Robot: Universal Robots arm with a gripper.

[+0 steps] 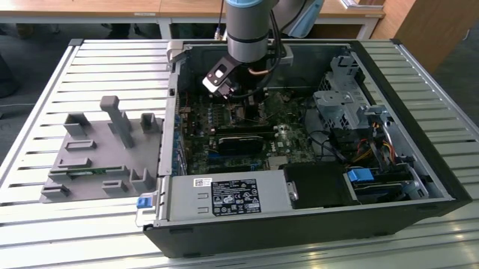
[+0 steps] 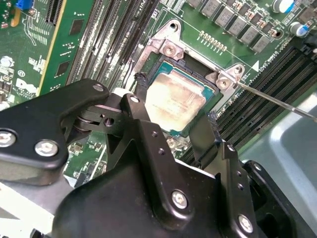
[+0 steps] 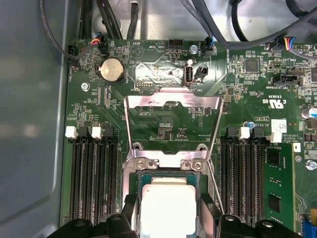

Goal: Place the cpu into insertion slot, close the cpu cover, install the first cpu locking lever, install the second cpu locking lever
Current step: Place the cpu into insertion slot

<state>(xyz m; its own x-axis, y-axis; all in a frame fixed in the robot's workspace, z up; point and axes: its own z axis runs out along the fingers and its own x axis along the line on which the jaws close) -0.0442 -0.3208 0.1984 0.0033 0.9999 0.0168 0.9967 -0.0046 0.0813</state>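
Silver-grey cpu [image 2: 173,101]: you see it lying flat inside the insertion slot [image 2: 188,67], square to the slot's black frame.
Black gripper [image 2: 174,100]: it straddles the cpu on two opposite sides; it stands open and does not clamp the chip.
Metal cpu cover [image 3: 148,101]: swung open, its cut-out framing bare green motherboard [image 3: 237,99] beyond the slot.
Setting: in the exterior view your arm reaches down into the open computer case [image 1: 299,224].
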